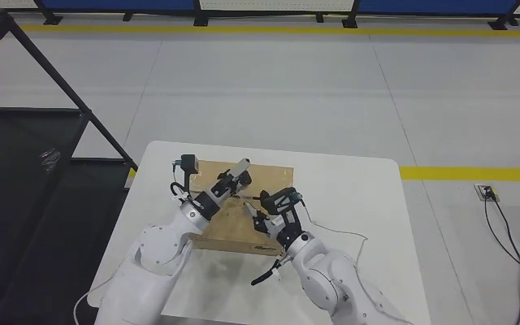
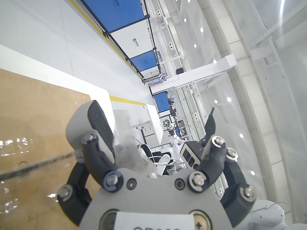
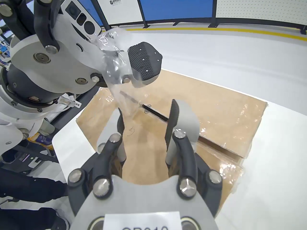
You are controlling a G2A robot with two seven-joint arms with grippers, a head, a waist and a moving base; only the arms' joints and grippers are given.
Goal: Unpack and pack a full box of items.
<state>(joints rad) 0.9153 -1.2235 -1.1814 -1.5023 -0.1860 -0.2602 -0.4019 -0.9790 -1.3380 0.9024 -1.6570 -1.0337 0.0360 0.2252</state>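
The cardboard box [image 3: 215, 120] sits on the desk [image 1: 357, 211] beneath the wide-open left hand [image 2: 153, 118] and half-open right hand [image 3: 147, 116]; limp clear tape [image 3: 112, 56] clinging to the left (probably sticky, tear-prone) wants pinching near its end.

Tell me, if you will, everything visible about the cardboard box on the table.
The cardboard box is brown, wide and low. It lies flat on the white table with its top flaps closed. A dark seam runs between the flaps, with glossy clear tape along part of it. A loose tape strip hangs from a finger pad of the left gripper. The open right gripper hovers just over the top.
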